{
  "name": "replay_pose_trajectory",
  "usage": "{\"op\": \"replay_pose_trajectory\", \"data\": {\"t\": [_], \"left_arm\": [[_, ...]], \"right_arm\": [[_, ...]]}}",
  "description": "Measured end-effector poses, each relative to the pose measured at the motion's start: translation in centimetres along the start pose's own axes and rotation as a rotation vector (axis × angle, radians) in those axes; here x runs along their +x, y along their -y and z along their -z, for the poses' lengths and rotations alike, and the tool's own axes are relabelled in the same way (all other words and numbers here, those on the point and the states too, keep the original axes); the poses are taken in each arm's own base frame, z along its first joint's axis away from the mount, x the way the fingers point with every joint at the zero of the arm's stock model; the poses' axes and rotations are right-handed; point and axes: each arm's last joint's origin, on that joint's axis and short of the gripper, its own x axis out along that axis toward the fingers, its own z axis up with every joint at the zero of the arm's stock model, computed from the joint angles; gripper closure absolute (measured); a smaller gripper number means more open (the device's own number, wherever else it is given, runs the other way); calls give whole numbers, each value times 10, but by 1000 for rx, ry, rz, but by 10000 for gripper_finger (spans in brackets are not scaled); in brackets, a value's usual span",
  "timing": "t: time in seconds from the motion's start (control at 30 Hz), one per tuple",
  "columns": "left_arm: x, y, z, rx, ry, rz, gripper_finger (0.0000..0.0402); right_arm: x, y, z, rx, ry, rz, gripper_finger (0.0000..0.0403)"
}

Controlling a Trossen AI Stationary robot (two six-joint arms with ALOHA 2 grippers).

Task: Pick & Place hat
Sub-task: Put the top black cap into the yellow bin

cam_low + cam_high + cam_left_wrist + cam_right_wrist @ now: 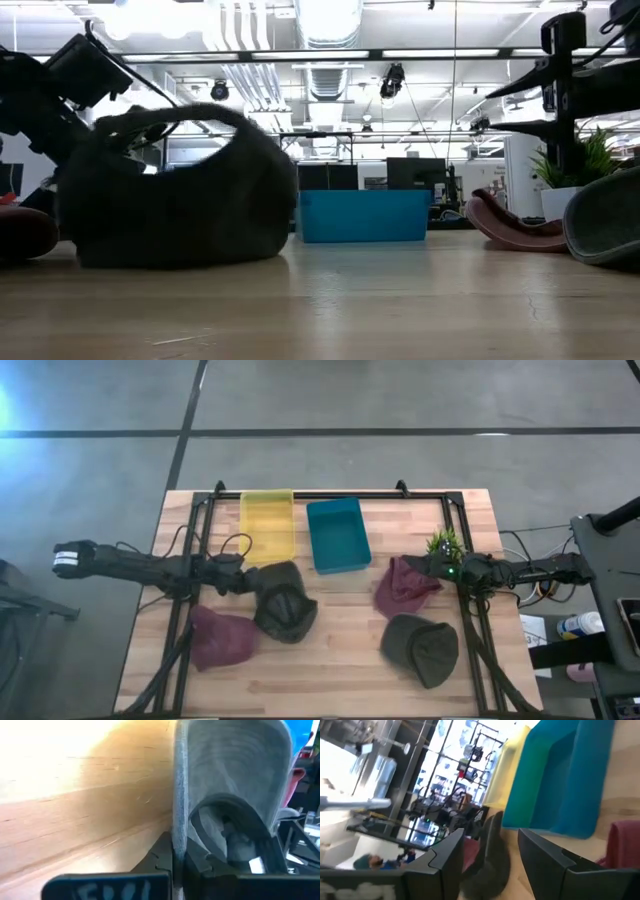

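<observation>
Left gripper (172,862) pinched tight on the thin brim edge of a dark grey soft fabric cap (281,600), a grip only the left wrist view shows; overhead, the cap sits left of centre on the pale wooden slatted table (340,670), beside a maroon cloth cap (222,637) and near a yellow plastic bin (267,523) and teal plastic bin (337,535). Low view: cap a rounded, domed, slumped mass, base on the wood. Right gripper (432,567), fingers spread, at a second maroon cap (403,587), second grey cap (420,648) close by.
</observation>
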Motion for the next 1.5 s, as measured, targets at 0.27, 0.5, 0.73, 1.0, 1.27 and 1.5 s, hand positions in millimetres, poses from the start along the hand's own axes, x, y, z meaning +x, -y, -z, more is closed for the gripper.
{"op": "replay_pose_trajectory", "data": {"t": [0.27, 0.5, 0.73, 1.0, 1.27, 1.5], "left_arm": [[-13, 51, 5, 106, 10, 149, 397], [-50, 132, 7, 288, 167, 257, 397], [-79, 190, -3, 560, 562, 94, 397], [-76, 238, -3, 880, 672, 10, 397], [-89, 281, 4, 1064, 732, 45, 397], [-139, 316, 1, 1041, 995, 7, 397]], "right_arm": [[1, -1, 0, -1, -1, -7, 223], [5, -15, 4, 1, -191, -67, 254], [20, -52, 1, -104, -287, 62, 310], [57, -84, 8, -172, -346, 230, 390], [94, -94, 21, -175, -286, 323, 394], [106, -103, 34, -217, -103, 253, 394]]}}
